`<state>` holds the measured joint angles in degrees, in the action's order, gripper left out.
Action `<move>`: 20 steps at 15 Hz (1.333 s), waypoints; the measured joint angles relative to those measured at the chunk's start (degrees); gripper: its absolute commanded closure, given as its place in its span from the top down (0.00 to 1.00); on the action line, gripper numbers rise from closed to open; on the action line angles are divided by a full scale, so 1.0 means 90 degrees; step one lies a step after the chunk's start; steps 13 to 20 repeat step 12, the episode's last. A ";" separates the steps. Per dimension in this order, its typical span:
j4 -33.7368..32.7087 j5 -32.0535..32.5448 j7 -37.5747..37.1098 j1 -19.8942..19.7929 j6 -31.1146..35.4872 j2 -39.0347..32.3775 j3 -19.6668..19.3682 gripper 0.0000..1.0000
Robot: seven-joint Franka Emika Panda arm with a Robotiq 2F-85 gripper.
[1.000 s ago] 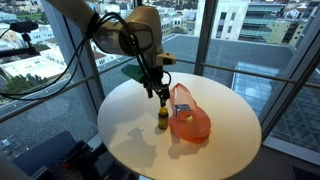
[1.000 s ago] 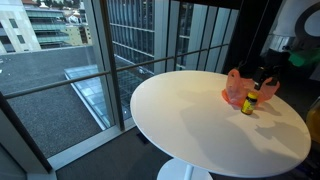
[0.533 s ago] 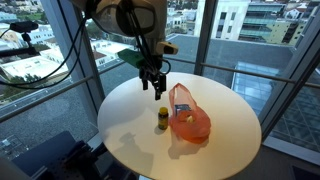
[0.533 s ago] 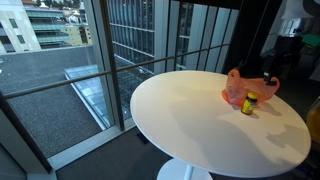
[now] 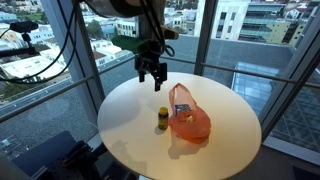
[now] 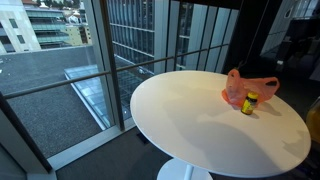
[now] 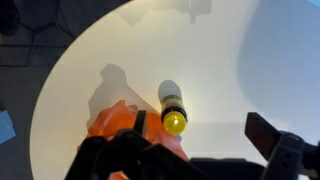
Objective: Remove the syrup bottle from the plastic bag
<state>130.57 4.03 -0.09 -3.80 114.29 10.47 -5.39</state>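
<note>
- Fingers (image 7: 268,135) are being held spread apart with nothing between them, and the gripper (image 5: 152,76) is being carried high over the table (image 5: 120,140), well clear of everything on it.
- A second ago the gripper was being held right down at the top of the bottle (image 5: 161,120). Since then it is being lifted straight away, while the bottle is being left exactly where it stood.
- In both exterior views the bottle is being shown upright on the table, outside the bag (image 5: 190,122) and just beside it.
- In the wrist view the bottle (image 7: 173,105) is being looked down on from above, its yellow cap (image 7: 175,123) nearest the camera. The orange edge of the bag (image 7: 112,125) is lying close by. Whether the two are touching cannot be told.
- The bag is being left slumped on the table with its handles up.
- Judging from this, the removal is being completed: the bottle is out, released and standing unaided, and only the arm's retreat is being left to finish.
</note>
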 measured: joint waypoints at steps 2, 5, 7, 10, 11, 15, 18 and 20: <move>0.0018 0.0000 0.0219 0.0000 0.0007 0.0210 -0.0027 1.00; 0.0083 -0.0022 0.0406 0.0000 0.0099 0.0570 -0.0057 1.00; 0.0146 -0.0095 0.0469 0.0000 0.0137 0.0814 -0.0065 1.00; 0.0198 -0.0209 0.0539 0.0000 0.0140 0.1072 -0.0080 1.00; 0.0200 -0.0216 0.0539 0.0000 0.0140 0.1098 -0.0082 1.00; 0.0203 -0.0217 0.0539 0.0000 0.0141 0.1100 -0.0082 1.00; 0.0203 -0.0217 0.0539 0.0000 0.0141 0.1100 -0.0082 1.00; 0.0203 -0.0217 0.0539 0.0000 0.0141 0.1100 -0.0082 1.00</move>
